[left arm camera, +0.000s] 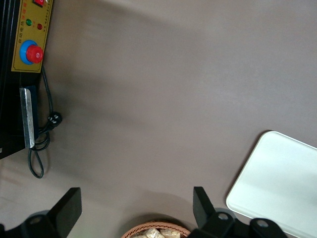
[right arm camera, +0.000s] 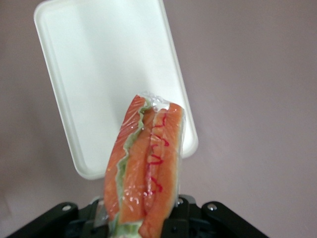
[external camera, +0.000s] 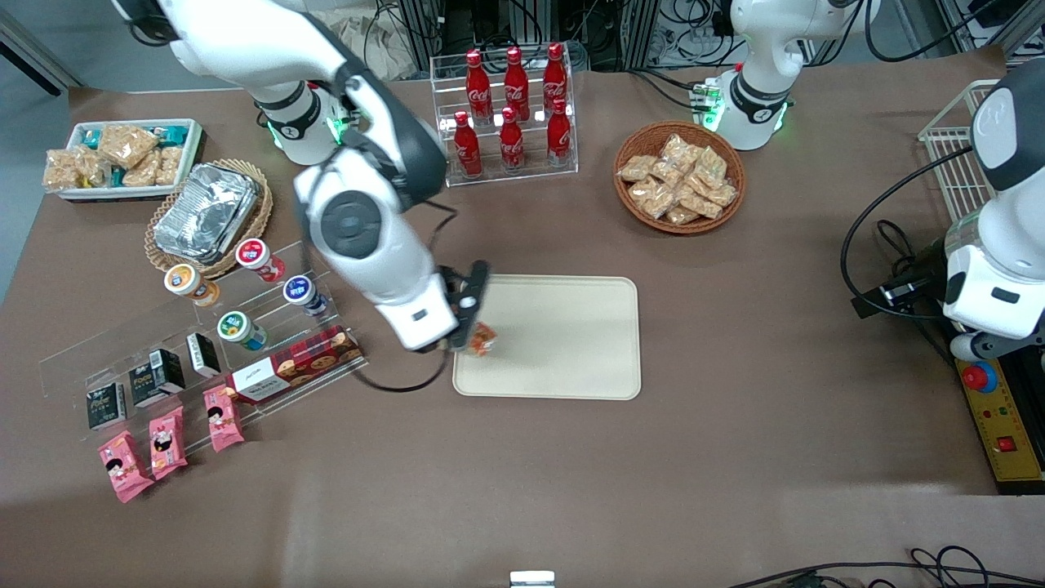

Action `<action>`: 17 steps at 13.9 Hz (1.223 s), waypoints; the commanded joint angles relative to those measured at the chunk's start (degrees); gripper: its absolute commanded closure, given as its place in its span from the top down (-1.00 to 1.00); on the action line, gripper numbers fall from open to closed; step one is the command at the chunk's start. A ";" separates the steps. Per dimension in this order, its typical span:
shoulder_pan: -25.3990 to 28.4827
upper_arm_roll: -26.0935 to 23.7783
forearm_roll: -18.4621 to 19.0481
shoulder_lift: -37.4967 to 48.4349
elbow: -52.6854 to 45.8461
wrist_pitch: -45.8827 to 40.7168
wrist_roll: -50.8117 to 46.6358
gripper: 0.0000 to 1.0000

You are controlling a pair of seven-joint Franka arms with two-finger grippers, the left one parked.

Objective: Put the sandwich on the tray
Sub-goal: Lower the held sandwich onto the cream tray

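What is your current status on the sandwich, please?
Gripper shut on sandwich, above the tray's working-arm end. Sandwich not yet down. Tray bare, nothing in the way.

The sandwich is wrapped in a glossy clear film and held in the matt black gripper above the smooth, matt cream tray, which lies on a matt brown table cover.

You see the black two-finger claw clamped on the clear-wrapped sandwich wedge with orange, pink and green layers, held above the edge of the flat cream rectangular tray on the brown bench.
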State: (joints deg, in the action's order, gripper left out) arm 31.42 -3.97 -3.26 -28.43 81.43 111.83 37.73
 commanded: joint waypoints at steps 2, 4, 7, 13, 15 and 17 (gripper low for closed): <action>5.31 0.89 2.28 -7.23 -3.03 6.10 -5.97 -0.46; 6.63 1.07 5.44 -10.84 -3.03 11.63 -9.33 -0.46; 6.81 2.29 7.73 -14.80 -3.12 17.27 -9.43 -0.46; 6.99 3.00 8.53 -17.18 -3.12 22.20 -9.51 -0.43; 7.08 2.74 8.36 -17.18 -2.94 22.29 -9.78 -0.19; 8.13 2.74 8.53 -17.27 -2.85 22.38 -10.04 0.19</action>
State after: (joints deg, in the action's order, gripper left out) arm 38.61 -1.22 4.11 -44.71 80.18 133.88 29.11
